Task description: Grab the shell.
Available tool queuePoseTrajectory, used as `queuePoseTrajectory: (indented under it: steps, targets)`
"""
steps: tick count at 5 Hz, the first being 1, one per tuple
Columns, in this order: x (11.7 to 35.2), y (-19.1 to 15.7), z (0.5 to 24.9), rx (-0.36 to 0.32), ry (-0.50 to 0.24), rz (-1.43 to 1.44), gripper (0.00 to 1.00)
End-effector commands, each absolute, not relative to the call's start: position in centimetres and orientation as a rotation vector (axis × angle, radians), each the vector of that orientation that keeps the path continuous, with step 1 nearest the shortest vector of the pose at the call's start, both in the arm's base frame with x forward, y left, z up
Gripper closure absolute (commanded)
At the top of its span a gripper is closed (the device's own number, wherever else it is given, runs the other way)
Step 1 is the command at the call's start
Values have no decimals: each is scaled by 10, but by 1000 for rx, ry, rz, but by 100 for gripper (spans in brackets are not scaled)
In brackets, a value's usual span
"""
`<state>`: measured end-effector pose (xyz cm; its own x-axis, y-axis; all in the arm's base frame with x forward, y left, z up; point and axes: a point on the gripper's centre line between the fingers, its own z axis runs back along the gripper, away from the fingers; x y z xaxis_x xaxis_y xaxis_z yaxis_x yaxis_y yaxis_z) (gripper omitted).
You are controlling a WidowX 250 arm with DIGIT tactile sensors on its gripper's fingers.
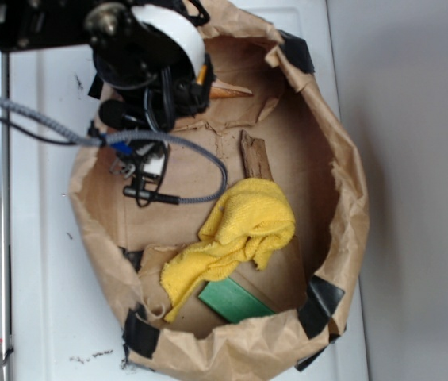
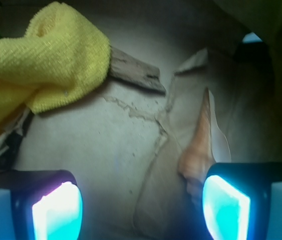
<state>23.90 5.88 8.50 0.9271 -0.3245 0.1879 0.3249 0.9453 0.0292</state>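
The shell (image 2: 201, 145) is orange-tan with a long pointed tip and lies on the brown paper floor of the bag. Its thick end sits just inside my right finger (image 2: 226, 207), and its tip points away from me. My gripper (image 2: 141, 210) is open, with the glowing pads far apart and bare paper between them. In the exterior view only the shell's orange tip (image 1: 227, 91) pokes out to the right of the gripper (image 1: 180, 91), which hangs low at the bag's upper left.
A yellow cloth (image 1: 235, 234) lies mid-bag, with a dark brown wood chip (image 1: 255, 157) above it and a green block (image 1: 235, 300) below. The crumpled paper bag wall (image 1: 342, 175) rings everything. A grey cable (image 1: 200, 163) loops under the arm.
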Motion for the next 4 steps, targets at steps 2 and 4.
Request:
queuePoseTrajectory:
  steps: [2, 4]
  targets:
    - [266, 49, 72, 24, -209, -332, 0]
    - [255, 76, 89, -7, -242, -291, 0]
